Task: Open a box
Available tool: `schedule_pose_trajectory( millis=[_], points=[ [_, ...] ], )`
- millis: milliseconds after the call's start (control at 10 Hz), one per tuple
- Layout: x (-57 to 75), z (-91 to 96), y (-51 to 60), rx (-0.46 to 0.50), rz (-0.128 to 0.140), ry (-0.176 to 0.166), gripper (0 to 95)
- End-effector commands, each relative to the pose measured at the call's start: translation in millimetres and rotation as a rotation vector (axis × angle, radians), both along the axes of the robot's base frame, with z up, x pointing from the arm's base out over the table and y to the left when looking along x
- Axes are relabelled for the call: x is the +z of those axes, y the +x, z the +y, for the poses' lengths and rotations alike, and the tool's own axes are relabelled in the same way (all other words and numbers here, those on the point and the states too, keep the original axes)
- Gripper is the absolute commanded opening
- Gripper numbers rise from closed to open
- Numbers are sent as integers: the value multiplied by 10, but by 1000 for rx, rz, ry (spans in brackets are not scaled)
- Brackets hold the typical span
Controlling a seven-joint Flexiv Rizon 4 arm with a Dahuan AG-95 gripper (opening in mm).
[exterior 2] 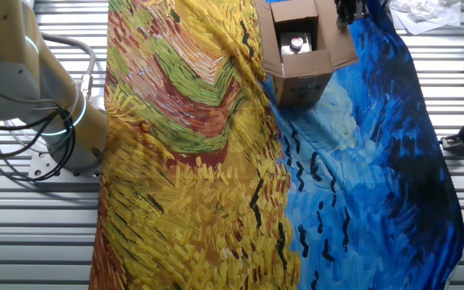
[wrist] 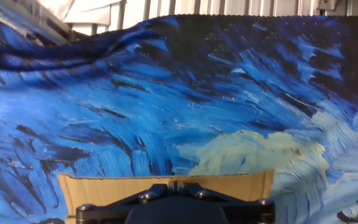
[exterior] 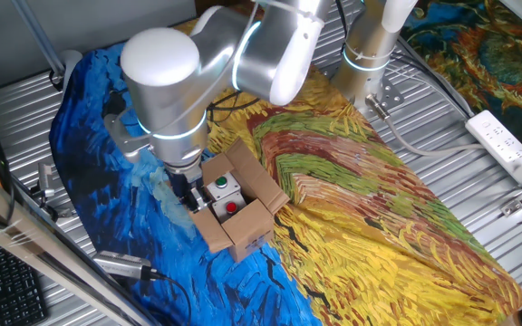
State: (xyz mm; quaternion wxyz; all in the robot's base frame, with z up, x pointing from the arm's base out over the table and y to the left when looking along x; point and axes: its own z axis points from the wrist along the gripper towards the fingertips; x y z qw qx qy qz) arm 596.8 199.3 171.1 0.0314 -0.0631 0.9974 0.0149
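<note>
Looking down from one fixed view, you see the small brown cardboard box [exterior: 236,206] sitting on the painted cloth [exterior: 370,208], right where the blue part of the print meets the yellow part, toward the near-left side of the table. Its four top flaps are folded outward, so the carton stands open. Inside lies a grey unit [exterior: 225,193] with a green button [exterior: 221,183] and a red button [exterior: 232,206] facing up.

Your silver arm [exterior: 234,54] reaches down at the box's left side, and the dark two-finger gripper [exterior: 187,192] is low against the left flap. You cannot tell from this view whether the fingers are pinching the flap or simply beside it, because the wrist covers them.

From the other fixed view, the box [exterior 2: 300,50] sits near the top edge of the picture, open, with the gripper [exterior 2: 347,11] just showing at its right flap.

In the hand view, a strip of brown cardboard flap [wrist: 166,190] lies across the bottom edge, directly ahead of the dark gripper body [wrist: 176,205], with blue cloth [wrist: 166,93] beyond it. The fingertips are visible there, closed together.

A white power strip [exterior: 508,145] lies on the ribbed metal table [exterior: 460,109] at the right edge.
</note>
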Motion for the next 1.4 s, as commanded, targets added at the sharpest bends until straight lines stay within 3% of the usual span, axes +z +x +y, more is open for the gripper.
schedule_pose_trajectory(
  millis=[100,900,1400],
  points=[
    [-54,29,37,-5,0,-1,0],
    [-278,5,175,-4,26,-6,0],
    [-406,-2,104,-9,37,-15,0]
  ],
)
